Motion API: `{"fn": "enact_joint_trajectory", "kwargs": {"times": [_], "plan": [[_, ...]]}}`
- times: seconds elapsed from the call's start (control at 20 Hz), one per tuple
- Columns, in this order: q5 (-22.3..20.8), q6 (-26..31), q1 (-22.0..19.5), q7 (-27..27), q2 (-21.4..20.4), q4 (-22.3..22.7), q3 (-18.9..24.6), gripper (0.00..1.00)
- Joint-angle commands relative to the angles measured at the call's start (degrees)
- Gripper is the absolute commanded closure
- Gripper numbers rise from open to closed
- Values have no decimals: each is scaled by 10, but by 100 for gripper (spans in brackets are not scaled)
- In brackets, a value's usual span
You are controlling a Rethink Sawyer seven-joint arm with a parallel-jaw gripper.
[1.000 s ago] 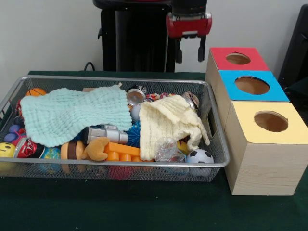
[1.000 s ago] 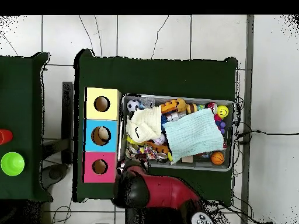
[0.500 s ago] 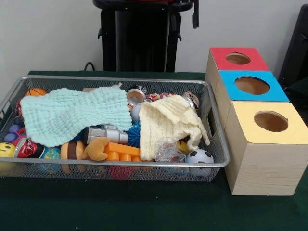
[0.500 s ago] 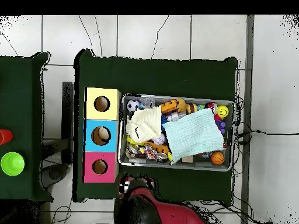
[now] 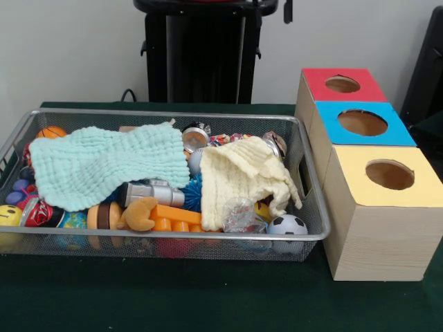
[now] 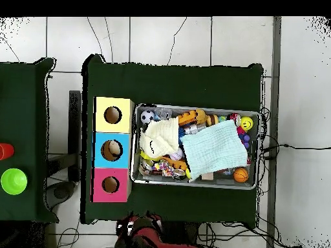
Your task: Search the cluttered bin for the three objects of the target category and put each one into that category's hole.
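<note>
Our arm (image 6: 145, 236) has pulled back to the overhead frame's bottom edge. We see only a gripper (image 5: 287, 10) tip at top, but its jaws are open. The bin (image 5: 313, 232) sits centre.

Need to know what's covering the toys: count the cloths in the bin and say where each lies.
2. The mint green cloth is spread over the bin's left half in the front view; the pale yellow cloth is bunched toward its right end, near the boxes. More could lie underneath.

The tool (image 5: 287, 10) shows only a fingertip at the top edge.
</note>
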Motion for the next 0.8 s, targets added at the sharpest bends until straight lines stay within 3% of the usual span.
{"fn": "enact_joint_trajectory", "kwargs": {"times": [0.05,0.35,0.8], "plan": [[-38,127,58,94,35,-153,-55,0],[-60,127,94,85,114,-260,-90,0],[-71,90,122,55,216,-373,-118,0]]}}
